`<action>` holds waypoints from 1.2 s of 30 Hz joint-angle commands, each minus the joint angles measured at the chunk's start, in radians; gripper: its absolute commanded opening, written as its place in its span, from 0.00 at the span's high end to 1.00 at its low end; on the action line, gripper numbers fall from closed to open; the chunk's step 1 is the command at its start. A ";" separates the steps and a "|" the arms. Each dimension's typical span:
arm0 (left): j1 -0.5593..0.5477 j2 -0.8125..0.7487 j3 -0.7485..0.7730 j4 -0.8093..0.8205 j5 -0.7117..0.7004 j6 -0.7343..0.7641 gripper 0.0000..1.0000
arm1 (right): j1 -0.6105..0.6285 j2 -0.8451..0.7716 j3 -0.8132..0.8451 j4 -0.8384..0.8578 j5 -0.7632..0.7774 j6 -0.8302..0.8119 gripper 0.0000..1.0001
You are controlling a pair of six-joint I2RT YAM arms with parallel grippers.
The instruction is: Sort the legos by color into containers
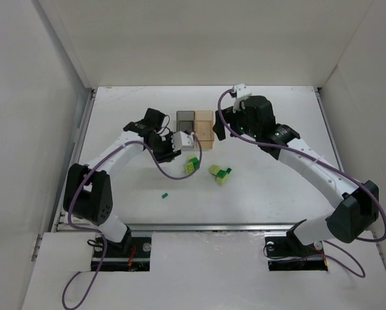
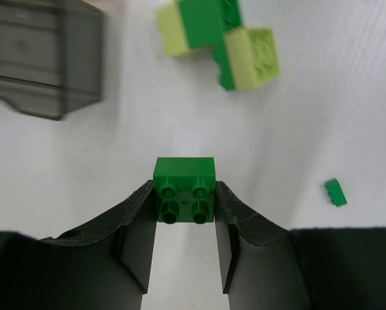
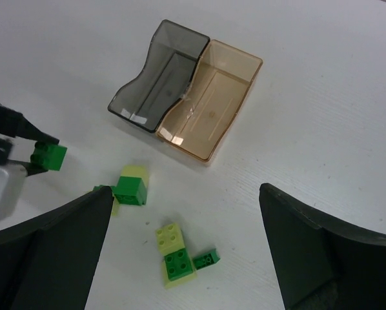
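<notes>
Left wrist view: the left gripper (image 2: 183, 208) is clamping a dark green brick (image 2: 183, 175) between its jaws near the grey box (image 2: 44, 61), while the right gripper (image 3: 185, 192) is hanging wide open above the loose bricks (image 3: 177, 257).

Containers: two, side by side in the upper middle of the right wrist view, one dark grey container (image 3: 159, 74) and one tan container (image 3: 212, 106). Dark green legos (image 3: 51, 157): I count five, two of them small. Pale yellow-green legos (image 3: 169, 236): I make out four, though stacked pieces blur the tally.
</notes>
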 commanded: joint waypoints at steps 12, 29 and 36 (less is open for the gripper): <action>0.032 0.399 0.581 0.210 0.050 -0.323 1.00 | -0.068 0.008 0.051 0.063 0.007 0.065 0.00; 0.032 0.251 0.429 0.230 0.029 -0.379 0.22 | -0.067 0.037 0.060 0.032 -0.077 0.033 0.00; 0.056 0.092 0.330 0.095 0.088 -0.273 0.26 | -0.035 0.018 0.042 0.003 -0.068 0.024 0.00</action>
